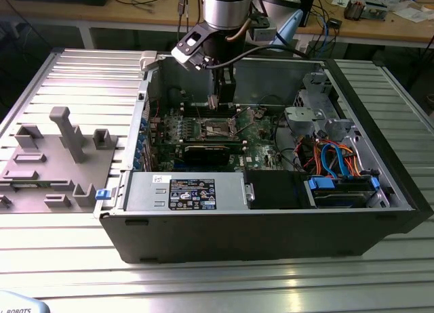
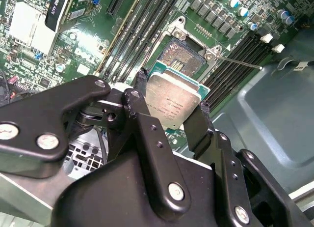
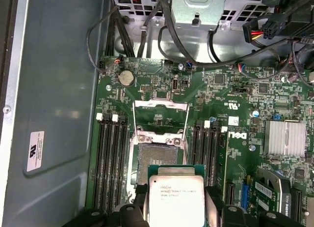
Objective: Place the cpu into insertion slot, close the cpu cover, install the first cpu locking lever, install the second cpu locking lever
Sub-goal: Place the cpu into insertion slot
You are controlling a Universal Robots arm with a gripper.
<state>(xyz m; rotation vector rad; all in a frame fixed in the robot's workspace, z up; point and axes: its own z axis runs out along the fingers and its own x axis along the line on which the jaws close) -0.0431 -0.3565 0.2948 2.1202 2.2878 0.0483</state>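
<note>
The black gripper (image 2: 173, 93) is shut tight on the cpu (image 2: 171, 103) and pinches it on two sides. The cpu lies flat with its shiny side up. It hangs just over the near edge of the insertion slot (image 3: 157, 160) and is not in it yet. The slot's dark middle shows. Just past the slot, the cpu cover (image 3: 161, 105) is tipped open. The green board (image 3: 235, 94) lies all around. In the exterior view, the arm reaches down into the open computer case (image 1: 271, 238).
</note>
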